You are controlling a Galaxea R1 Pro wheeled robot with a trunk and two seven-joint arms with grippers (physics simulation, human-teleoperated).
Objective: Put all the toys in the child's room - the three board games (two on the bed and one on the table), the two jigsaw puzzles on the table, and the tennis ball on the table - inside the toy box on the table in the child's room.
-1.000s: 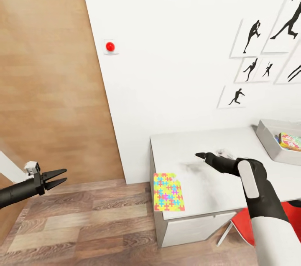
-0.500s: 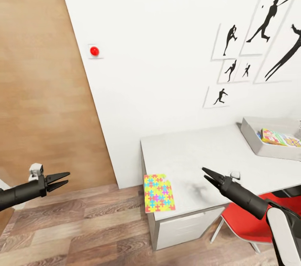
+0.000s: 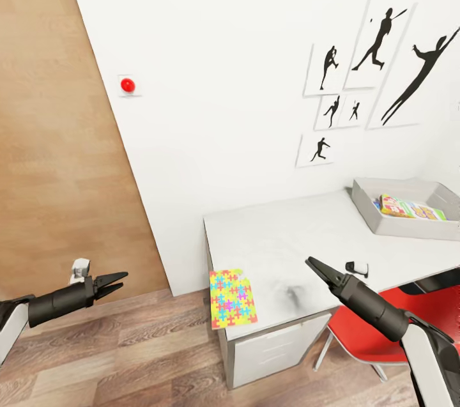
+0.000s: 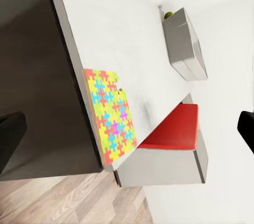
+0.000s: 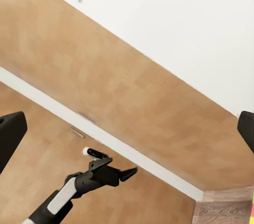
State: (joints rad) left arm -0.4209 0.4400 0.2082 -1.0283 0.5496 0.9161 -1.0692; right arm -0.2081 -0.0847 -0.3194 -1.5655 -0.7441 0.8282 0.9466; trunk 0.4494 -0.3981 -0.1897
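Right gripper [image 3: 311, 262] fingers look wide open, holding nothing, hovering over the table [image 3: 300, 228] near its front edge. Left gripper [image 3: 119, 279] fingers are wide open, empty too, out over the wood floor [image 3: 128, 356] well away from the table. One jigsaw puzzle [image 3: 232, 298] lies on the table's front corner, hanging over the edge. The toy box [image 3: 383, 223] sits at the far end with a board game [image 3: 409, 209] inside.
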